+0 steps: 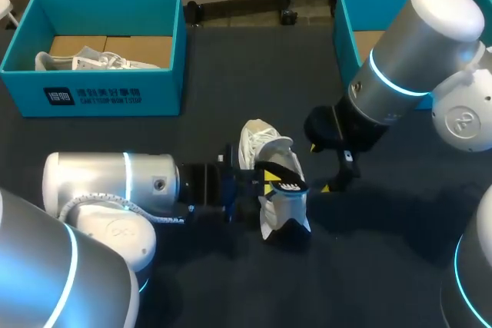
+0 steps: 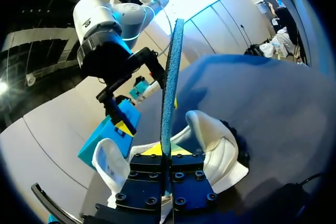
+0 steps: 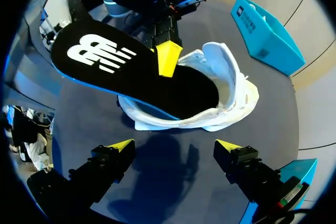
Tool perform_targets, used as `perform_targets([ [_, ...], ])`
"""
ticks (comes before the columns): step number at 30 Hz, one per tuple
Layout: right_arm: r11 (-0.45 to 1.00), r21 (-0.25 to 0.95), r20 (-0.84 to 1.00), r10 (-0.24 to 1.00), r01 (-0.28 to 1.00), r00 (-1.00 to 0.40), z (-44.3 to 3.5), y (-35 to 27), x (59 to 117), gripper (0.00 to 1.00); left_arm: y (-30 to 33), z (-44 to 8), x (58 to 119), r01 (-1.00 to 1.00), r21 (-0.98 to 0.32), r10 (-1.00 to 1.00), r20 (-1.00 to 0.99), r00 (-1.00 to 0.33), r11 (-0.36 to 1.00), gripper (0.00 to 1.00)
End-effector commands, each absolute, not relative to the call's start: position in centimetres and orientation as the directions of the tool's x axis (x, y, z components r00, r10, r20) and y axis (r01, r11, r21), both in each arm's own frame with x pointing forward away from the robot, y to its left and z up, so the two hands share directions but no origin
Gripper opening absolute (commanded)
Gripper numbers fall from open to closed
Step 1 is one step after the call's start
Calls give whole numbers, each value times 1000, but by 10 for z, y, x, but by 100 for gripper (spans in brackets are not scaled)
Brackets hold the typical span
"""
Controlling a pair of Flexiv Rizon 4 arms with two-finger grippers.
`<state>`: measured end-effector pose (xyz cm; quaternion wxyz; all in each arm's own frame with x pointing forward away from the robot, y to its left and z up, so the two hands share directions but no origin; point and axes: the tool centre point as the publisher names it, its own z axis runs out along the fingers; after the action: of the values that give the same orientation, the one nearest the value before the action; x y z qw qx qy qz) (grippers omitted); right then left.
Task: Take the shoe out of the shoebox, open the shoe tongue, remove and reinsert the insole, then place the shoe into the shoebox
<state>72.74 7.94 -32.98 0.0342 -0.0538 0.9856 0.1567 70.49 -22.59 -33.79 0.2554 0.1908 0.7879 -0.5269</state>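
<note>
Insole (image 3: 121, 66) pinched in left claw (image 1: 269, 182); one end inside white shoe (image 1: 257, 144), printed end sticking out past it. Shoe mid-surface (image 1: 231, 74), long axis near-to-far. Right claw (image 3: 176, 149) spread, empty, just right of shoe. Left arm nearer, likely does seating. Shoebox (image 1: 92, 94) far left, second box (image 1: 347, 36) far right; both well apart from shoe.

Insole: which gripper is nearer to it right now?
Left. The left gripper is shut on the insole at the shoe's opening; the right gripper hangs open beside the shoe, touching neither.
</note>
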Motion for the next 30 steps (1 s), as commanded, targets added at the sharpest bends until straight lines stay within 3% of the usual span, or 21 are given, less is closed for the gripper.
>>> perform_targets([
  [1, 946, 303, -85, -95, -117, -992, -331, 80, 727, 100, -229, -349, 710, 578, -727, 30, -613, -790, 371, 0],
  [11, 946, 303, -85, -95, -117, -992, -331, 80, 727, 100, -229, -358, 723, 590, -708, 37, -628, -778, 388, 1],
  [13, 946, 303, -85, -95, -117, -992, -331, 80, 727, 100, -229, -352, 722, 593, -708, 32, -631, -775, 383, 26],
  [15, 946, 303, -85, -95, -117, -992, -331, 80, 727, 100, -229, -347, 720, 595, -709, 29, -634, -773, 379, 36],
  [18, 946, 303, -85, -95, -117, -992, -331, 80, 727, 100, -229, -340, 715, 600, -710, 26, -637, -770, 368, 39],
  [27, 946, 303, -85, -95, -117, -992, -331, 80, 727, 100, -234, -324, 701, 612, -716, 45, -636, -770, 336, 31],
  [29, 946, 303, -85, -95, -117, -992, -331, 80, 727, 100, -235, -324, 699, 606, -721, 50, -629, -776, 335, 20],
  [30, 946, 303, -85, -95, -117, -992, -331, 80, 727, 100, -235, -324, 698, 606, -722, 52, -628, -777, 335, 10],
])
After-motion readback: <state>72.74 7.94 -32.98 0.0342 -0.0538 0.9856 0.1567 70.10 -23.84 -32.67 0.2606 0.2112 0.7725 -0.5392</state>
